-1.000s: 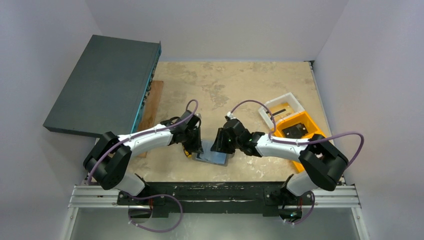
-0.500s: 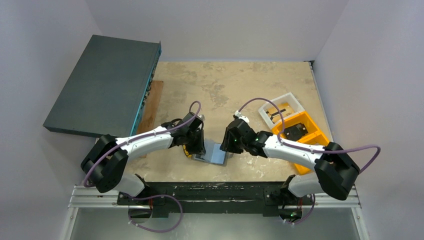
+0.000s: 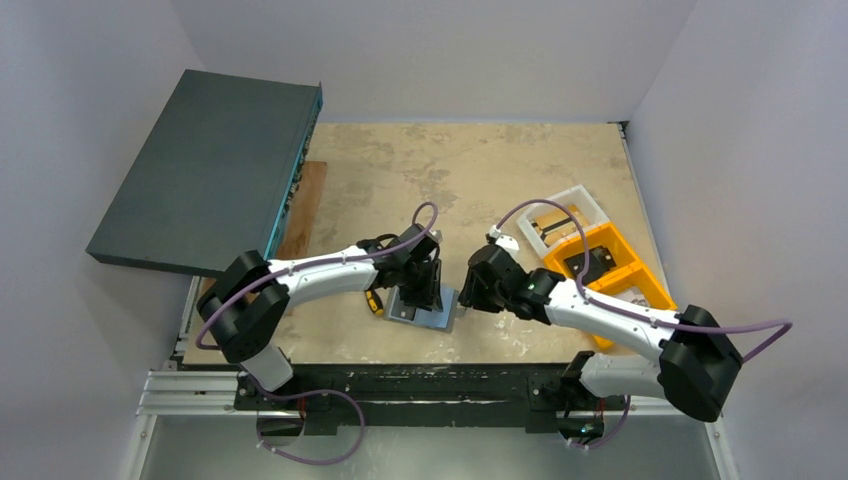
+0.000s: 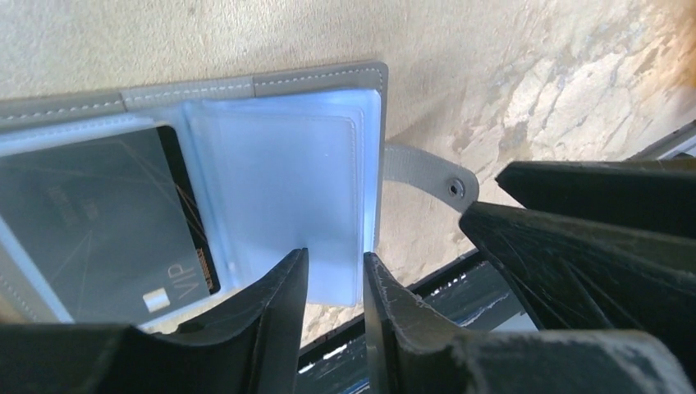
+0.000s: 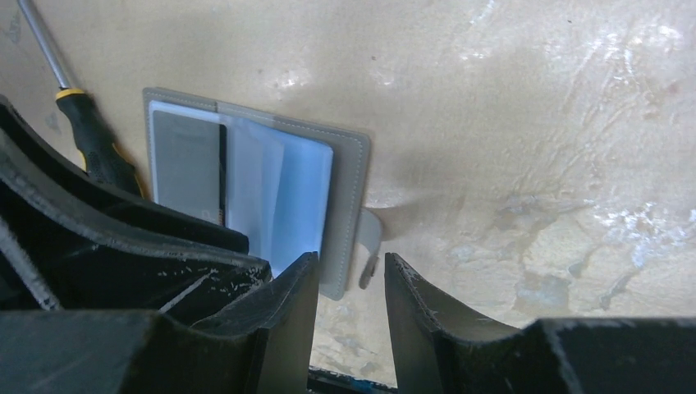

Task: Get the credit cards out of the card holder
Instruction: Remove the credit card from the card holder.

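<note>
Top external view: close to the desk's [image 3: 480,170] near edge, about midway along it, the card holder [image 3: 432,314] lies open and flat, pale blue inside facing up. The left gripper [image 3: 422,298] hangs directly over it, and the right gripper [image 3: 468,297] stands just beside the holder's right edge.

In the left wrist view the left fingers [image 4: 279,304] are only narrowly parted, with nothing between them (the clear sleeve [image 4: 279,189] shows through the gap). A dark grey card [image 4: 90,213] marked VIP sits in the pocket away from the closing tab [image 4: 427,172], which lies flat on the desk, pointing toward the right gripper. In the right wrist view the right fingers [image 5: 287,304] stand moderately apart, empty, above that tab.

A yellow-and-black screwdriver [image 3: 373,300] lies just beside the holder's left edge. Farther back, orange bins [image 3: 630,268] sit along the right edge, with a clear tray [image 3: 580,198] behind them. At the far left corner a large dark flat box [image 3: 205,170] overhangs the desk, with a wooden board [image 3: 303,205] beside it.
</note>
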Robot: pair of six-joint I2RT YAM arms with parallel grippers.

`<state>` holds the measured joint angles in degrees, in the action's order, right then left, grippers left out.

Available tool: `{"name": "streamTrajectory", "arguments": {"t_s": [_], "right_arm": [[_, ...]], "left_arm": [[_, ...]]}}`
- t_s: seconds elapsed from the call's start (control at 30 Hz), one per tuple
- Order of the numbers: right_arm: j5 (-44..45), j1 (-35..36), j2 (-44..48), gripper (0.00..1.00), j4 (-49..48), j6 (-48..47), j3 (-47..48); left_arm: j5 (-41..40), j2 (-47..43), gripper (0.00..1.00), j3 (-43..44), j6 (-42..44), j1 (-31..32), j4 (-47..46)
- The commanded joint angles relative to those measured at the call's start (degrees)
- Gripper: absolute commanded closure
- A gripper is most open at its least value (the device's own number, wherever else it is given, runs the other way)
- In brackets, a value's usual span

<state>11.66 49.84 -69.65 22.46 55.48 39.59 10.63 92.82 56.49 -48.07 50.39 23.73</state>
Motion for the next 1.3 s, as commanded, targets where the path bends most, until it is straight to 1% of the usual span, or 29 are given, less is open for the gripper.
{"name": "streamTrajectory", "arguments": {"t_s": [0.0, 0.2, 0.33, 0.43, 0.57, 0.83, 0.97, 1.03, 1.27], "right_arm": [[2.7, -0.1, 2.2, 0.64, 1.3, 1.8, -1.6], [2.5, 0.0, 3.1, 0.64, 1.6, 2.0, -2.0], [1.5, -0.1, 2.8, 0.65, 1.4, 1.5, -1.1], [0.4, 0.0, 2.5, 0.65, 0.9, 1.1, 0.1], [-1.5, 0.0, 2.1, 0.65, -1.1, 0.9, 1.1], [-7.3, 0.2, -2.9, 0.67, -7.2, -0.4, 4.4], [-11.2, 0.3, -7.1, 0.67, -11.8, -0.5, 6.1], [-13.0, 0.3, -9.5, 0.67, -14.2, -0.3, 6.8], [-20.4, 0.3, -18.6, 0.73, -22.7, 1.0, 6.8]], "left_arm": [[1.4, 2.6, 0.68, 3.2, -0.8, 0.4, -2.5], [3.2, 5.9, 0.61, 4.6, -0.9, 0.6, -3.9], [3.4, 6.1, 0.57, 5.3, -0.7, 0.6, -3.0], [2.1, 3.9, 0.54, 5.8, 0.0, 0.2, -1.1], [1.2, 0.0, 0.53, 5.0, 0.7, -1.9, 1.1], [-1.8, -8.2, 0.53, 0.2, 3.1, -9.2, 6.1], [-2.8, -10.0, 0.55, -2.4, 3.8, -12.0, 7.0], [-3.7, -10.3, 0.58, -3.3, 3.7, -12.2, 7.1], [-3.8, -7.3, 0.72, -4.7, 3.0, -12.3, 4.9]]}}
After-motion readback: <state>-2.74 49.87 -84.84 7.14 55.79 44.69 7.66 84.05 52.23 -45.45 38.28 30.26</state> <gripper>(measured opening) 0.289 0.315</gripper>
